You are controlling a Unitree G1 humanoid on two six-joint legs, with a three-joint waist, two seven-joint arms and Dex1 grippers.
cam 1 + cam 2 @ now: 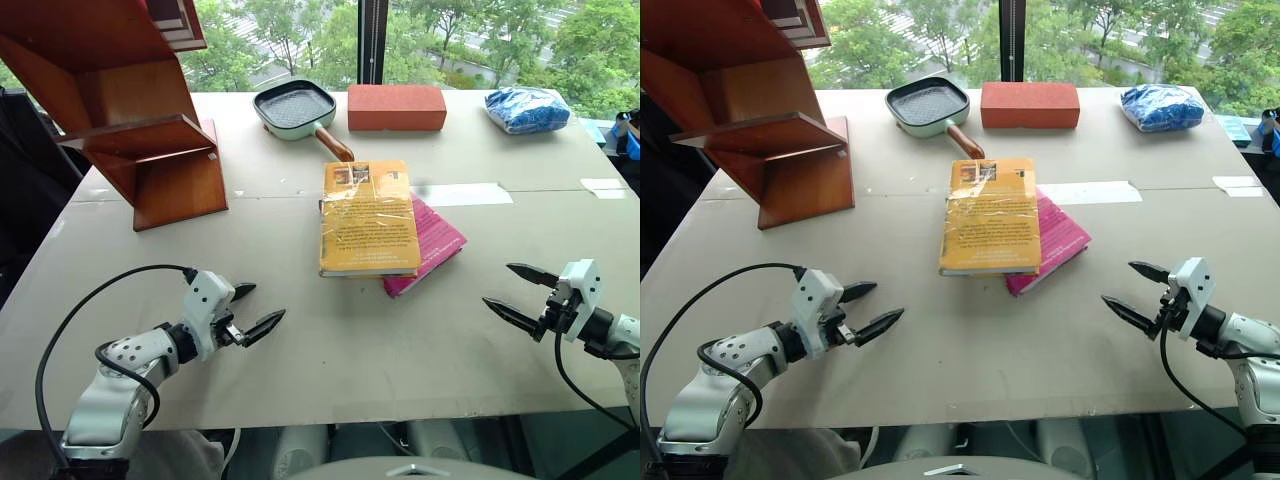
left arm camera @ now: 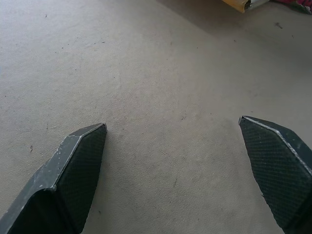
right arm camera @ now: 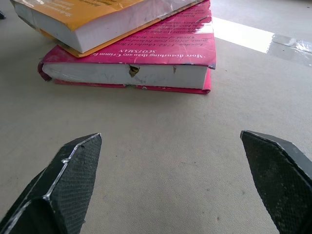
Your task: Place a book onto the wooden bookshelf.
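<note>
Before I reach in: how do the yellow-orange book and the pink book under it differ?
The yellow-orange book lies on top; the pink book sits beneath it, sticking out on the robot's right. The yellow-orange book looks larger and has a glossy clear wrap with small pictures along its far edge; the pink book's cover is plain magenta with small text. The pink book lies turned at an angle to the yellow-orange book. Both lie flat and closed on the table.

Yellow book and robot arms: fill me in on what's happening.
Nothing is held yet. The yellow book lies flat mid-table, partly on top of a pink book. The left gripper and right gripper hover open over the table, short of the books. The wooden bookshelf stands at the far left corner.
</note>
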